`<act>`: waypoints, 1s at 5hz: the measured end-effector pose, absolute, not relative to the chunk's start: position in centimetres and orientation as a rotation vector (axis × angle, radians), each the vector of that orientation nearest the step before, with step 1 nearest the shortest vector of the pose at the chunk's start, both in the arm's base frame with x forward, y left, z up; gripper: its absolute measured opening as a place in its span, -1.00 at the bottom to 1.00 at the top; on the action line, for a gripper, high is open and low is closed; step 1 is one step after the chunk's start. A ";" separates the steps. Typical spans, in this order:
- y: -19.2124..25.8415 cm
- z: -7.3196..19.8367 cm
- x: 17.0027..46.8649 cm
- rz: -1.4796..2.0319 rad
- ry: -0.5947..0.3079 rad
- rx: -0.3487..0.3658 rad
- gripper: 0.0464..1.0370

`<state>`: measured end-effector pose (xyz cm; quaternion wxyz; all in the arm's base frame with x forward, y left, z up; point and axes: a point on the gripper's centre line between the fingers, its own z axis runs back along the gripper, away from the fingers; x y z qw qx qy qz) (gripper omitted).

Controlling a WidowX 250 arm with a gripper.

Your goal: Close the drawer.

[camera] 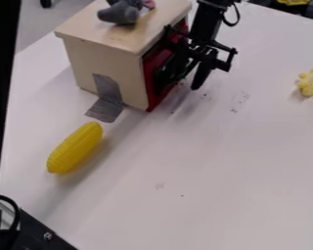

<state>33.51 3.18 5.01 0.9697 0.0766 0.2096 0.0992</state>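
Drawer [152, 99] faces right from where I'm standing, long axis unclear, the claw [179, 83] spread open at its front.

Gripper [179, 84] nr red drawer [150, 78]; gry toy [120, 13] atop box [84, 56]; yel corn [75, 147] on tbl [218, 166]

No readable text, labels, brands, numbers or signs on anything.

Toy [122, 13] on cabinet [103, 56], drawer [150, 93] in its right side; corn [76, 147] before cabinet; 2nd toy [308, 83] far right.
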 end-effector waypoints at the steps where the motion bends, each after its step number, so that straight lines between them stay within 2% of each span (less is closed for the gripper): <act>1: 3.0 5.0 33.8 0.123 0.399 0.125 0.74; 2: 2.5 4.8 33.8 0.057 0.396 0.120 0.93; 3: 1.5 4.5 33.9 -0.050 0.397 0.118 0.93; 4: -0.1 4.2 34.6 -0.158 0.356 0.099 0.93; 5: -4.0 4.5 35.4 -0.277 0.299 0.112 0.93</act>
